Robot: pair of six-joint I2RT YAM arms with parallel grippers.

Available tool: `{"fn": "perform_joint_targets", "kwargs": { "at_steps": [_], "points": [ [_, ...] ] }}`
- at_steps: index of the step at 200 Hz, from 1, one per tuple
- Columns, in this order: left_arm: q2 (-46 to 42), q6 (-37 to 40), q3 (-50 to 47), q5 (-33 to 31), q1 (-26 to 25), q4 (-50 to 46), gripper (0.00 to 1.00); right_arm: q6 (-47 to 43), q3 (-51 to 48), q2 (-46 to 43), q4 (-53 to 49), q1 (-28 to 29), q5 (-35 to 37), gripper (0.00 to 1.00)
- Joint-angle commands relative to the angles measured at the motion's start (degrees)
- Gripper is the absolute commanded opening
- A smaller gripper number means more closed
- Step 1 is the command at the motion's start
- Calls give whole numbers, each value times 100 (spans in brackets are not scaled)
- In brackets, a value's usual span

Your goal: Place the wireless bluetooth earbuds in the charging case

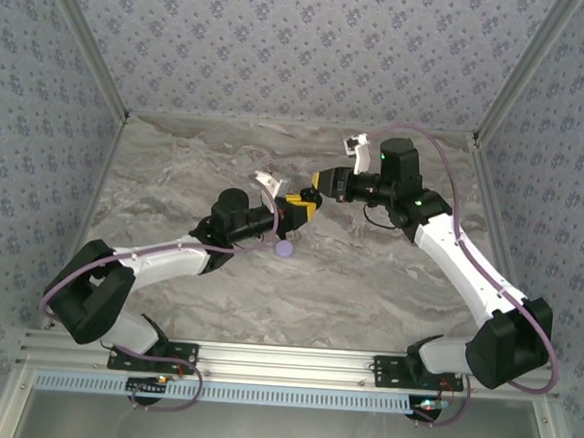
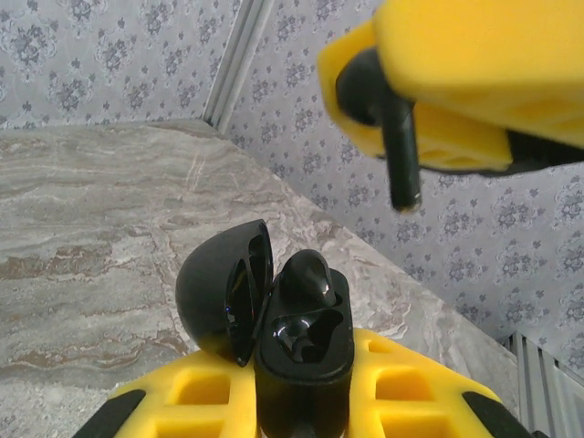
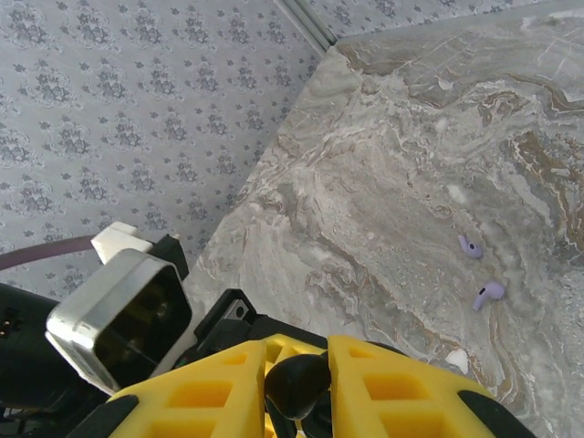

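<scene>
Left gripper is pinching the case between its yellow fingers, jaws pressed against the case's lower body. Right gripper is squeezing the held bud by its head, jaws closed on it. From the right wrist, the right gripper is showing the held bud wedged between its two yellow pads.

Patterned walls are enclosing the scene on three sides, and the marbled table is spreading beneath. Left arm is reaching in from the near left and right arm from the near right. From above, the left gripper and right gripper are facing tip to tip over the table's middle. A camera on the left wrist is sitting just beside the right gripper in the right wrist view.

The case is black and is standing open above the table, its domed lid leaning out to the left. The puck, round and lavender, is lying on the table near the left gripper, on the side toward the bases.

The seated bud, glossy and black, is resting in the case's upper half in the left wrist view, while the pocket beside it is gaping open. The held bud is hanging clear of the case, up and to the right in that view, its stem pointing down. A lavender bud and a second lavender bud are lying on the table, near each other and well apart from the grippers.
</scene>
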Motion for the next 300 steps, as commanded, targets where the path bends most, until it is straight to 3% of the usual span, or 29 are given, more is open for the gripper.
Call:
{"fn": "perform_joint_targets", "kwargs": {
  "at_steps": [1,300],
  "points": [
    [-238,-80,225,181,-41,268,11,-183,-22,-112,-14,71,-84,25],
    [-450,-10,267,181,-38,67,11,-1011,287,-135,-854,357,216,28]
  ]
}}
